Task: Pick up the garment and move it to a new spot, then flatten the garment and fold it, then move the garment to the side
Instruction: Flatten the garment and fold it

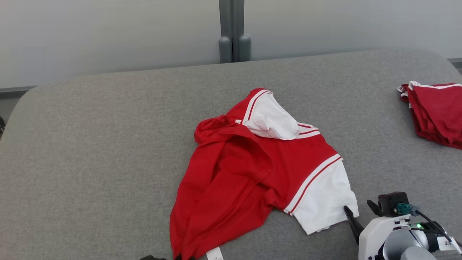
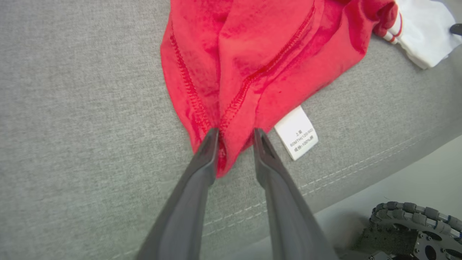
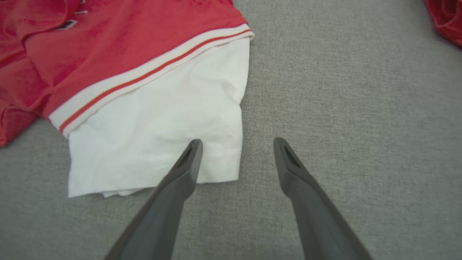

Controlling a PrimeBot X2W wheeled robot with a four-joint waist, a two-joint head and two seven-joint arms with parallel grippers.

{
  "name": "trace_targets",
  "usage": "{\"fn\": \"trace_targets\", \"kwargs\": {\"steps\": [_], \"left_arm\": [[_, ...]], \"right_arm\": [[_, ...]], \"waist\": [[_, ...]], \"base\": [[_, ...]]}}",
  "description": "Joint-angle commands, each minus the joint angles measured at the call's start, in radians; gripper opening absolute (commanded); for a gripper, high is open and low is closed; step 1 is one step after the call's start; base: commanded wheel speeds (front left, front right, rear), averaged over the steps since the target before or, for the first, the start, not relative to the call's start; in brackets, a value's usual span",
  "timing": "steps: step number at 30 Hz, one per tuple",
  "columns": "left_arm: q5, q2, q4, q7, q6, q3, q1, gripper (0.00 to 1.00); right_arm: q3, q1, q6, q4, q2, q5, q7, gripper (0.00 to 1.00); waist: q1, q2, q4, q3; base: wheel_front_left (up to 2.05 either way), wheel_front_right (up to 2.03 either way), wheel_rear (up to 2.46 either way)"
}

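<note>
- Left hand (image 2: 235, 134) straddles the hem of the red garment (image 2: 252, 54) at the near edge of the grey counter (image 2: 72, 108); I cannot tell whether it grips.
- Right hand (image 3: 236, 144), fingers spread, is down at the edge of the garment's white sleeve (image 3: 162, 126).
- Head view adds folded red clothes (image 1: 438, 112) far right.

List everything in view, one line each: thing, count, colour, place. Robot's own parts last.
crumpled short-sleeved garment: one, red with white sleeves, table's middle
fabric care label: one, white, at that garment's near hem
folded garment stack: one, red with white trim, table's right edge
padded fabric table: one, grey, under everything
upright post: one, grey, behind the table's far edge
studded base wheel: one, black, below the table's near edge
left tool: one, dark, fingers either side of the red hem
right tool: one, dark, open, at the white sleeve's edge
</note>
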Motion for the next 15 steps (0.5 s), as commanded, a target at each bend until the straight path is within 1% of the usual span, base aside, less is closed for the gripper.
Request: {"fn": "trace_targets", "kwargs": {"steps": [1, 3, 4, 5, 6, 7, 8, 9, 12, 15], "left_arm": [[0.003, 0.005, 0.017, -0.002, -0.003, -0.004, -0.025, 0.41], [-0.007, 0.003, 0.038, -0.005, -0.003, -0.013, -0.044, 0.29], [-0.013, 0.002, 0.049, -0.011, -0.003, -0.016, -0.054, 0.26], [-0.019, 0.000, 0.060, -0.013, -0.003, -0.017, -0.061, 0.18], [-0.027, -0.002, 0.075, -0.014, -0.003, -0.022, -0.067, 0.00], [-0.029, 0.000, 0.085, -0.012, -0.003, -0.028, -0.072, 0.00], [-0.037, 0.002, 0.100, -0.009, -0.003, -0.037, -0.080, 0.00], [-0.046, 0.003, 0.107, -0.010, -0.003, -0.042, -0.084, 0.00], [-0.083, 0.014, 0.111, 0.004, -0.003, -0.061, -0.089, 0.00], [-0.188, 0.018, 0.048, 0.026, -0.003, -0.039, -0.065, 0.00]], "right_arm": [[0.007, -0.018, -0.001, 0.009, -0.001, 0.004, 0.004, 1.00], [0.015, -0.029, -0.001, 0.023, 0.001, 0.009, 0.013, 1.00], [0.022, -0.036, -0.001, 0.032, 0.002, 0.015, 0.017, 1.00], [0.026, -0.042, -0.001, 0.041, 0.006, 0.026, 0.021, 1.00], [0.036, -0.048, -0.001, 0.054, 0.011, 0.039, 0.028, 1.00], [0.051, -0.053, -0.001, 0.062, 0.014, 0.054, 0.037, 1.00], [0.068, -0.061, -0.001, 0.068, 0.020, 0.086, 0.036, 0.33], [0.071, -0.066, -0.001, 0.071, 0.024, 0.116, 0.029, 0.00], [0.064, -0.083, -0.001, 0.058, 0.022, 0.236, 0.010, 0.00], [0.032, -0.085, -0.001, -0.008, 0.017, 0.368, -0.003, 0.00]], "waist": [[0.0000, 0.0000, 0.001, 0.020], [0.0000, 0.0000, 0.002, 0.031], [0.0000, 0.0000, 0.002, 0.038], [0.0000, 0.0000, 0.002, 0.041], [0.0000, 0.0000, 0.002, 0.044], [0.0000, 0.0000, 0.002, 0.046], [0.0000, 0.0000, 0.001, 0.048], [0.0000, 0.0000, 0.001, 0.048], [0.0000, 0.0000, 0.002, 0.036], [0.0000, 0.0000, -0.001, 0.017]], "base": [[0.00, 0.00, 0.00], [0.00, 0.00, 0.00], [0.00, 0.00, 0.00], [0.00, 0.00, 0.00], [0.00, 0.00, 0.00], [0.00, 0.00, 0.00], [0.00, 0.00, 0.00], [0.00, 0.00, 0.00], [0.00, 0.00, 0.00], [0.00, 0.00, 0.00]]}}
